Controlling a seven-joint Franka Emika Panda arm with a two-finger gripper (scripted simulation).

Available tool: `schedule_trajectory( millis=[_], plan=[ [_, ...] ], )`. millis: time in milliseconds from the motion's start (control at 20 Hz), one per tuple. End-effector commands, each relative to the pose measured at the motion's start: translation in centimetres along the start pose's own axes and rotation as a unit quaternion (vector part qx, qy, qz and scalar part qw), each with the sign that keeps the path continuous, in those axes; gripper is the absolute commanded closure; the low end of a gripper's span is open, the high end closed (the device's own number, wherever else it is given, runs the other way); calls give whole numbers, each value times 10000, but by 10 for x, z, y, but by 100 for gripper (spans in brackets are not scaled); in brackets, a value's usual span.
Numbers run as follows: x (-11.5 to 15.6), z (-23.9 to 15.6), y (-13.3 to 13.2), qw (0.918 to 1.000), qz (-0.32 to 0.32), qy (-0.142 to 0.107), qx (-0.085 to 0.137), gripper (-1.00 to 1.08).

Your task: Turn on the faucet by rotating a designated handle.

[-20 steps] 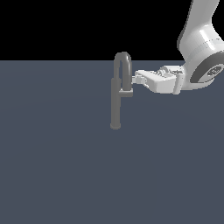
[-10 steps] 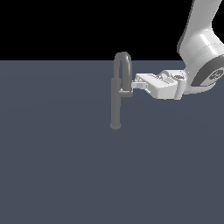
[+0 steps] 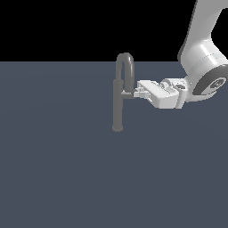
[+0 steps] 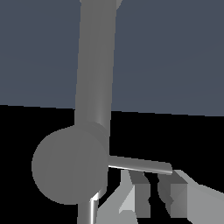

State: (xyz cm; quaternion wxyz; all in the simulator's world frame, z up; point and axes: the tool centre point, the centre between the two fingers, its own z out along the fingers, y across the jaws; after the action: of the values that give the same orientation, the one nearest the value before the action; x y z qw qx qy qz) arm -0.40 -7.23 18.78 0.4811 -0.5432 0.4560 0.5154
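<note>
1. Your faucet (image 3: 117,107) stands upright on the flat grey surface (image 3: 67,178), about at the centre of the exterior view, arched spout on top.
2. The handle (image 3: 126,94) sticks out of the pipe toward the exterior view's right, roughly mid-height.
3. The gripper (image 3: 139,92) comes in horizontally from the exterior view's right, tips at the handle's free end.
4. Wrist view: faucet (image 4: 94,65), handle (image 4: 140,165), two fingers (image 4: 139,192) just beside the bar with a narrow gap between them.
5. You can't tell whether they're touching or pinching the bar.
</note>
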Motion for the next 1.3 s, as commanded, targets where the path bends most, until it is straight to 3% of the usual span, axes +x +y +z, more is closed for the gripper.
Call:
schedule_trajectory(
  millis=[0,250,300,950,1000,1050,1250],
  plan=[
    [26,0,4,9999,156,-14,36,108],
    [50,0,6,9996,265,-27,56,108],
    [11,-1,-4,10000,-33,-27,-33,108],
    [70,0,-15,9996,273,-28,57,108],
    [70,0,-15,9996,273,-28,57,108],
    [24,-6,-9,9998,49,-144,-154,108],
    [37,-4,-18,9998,106,-115,-100,108]
  ],
)
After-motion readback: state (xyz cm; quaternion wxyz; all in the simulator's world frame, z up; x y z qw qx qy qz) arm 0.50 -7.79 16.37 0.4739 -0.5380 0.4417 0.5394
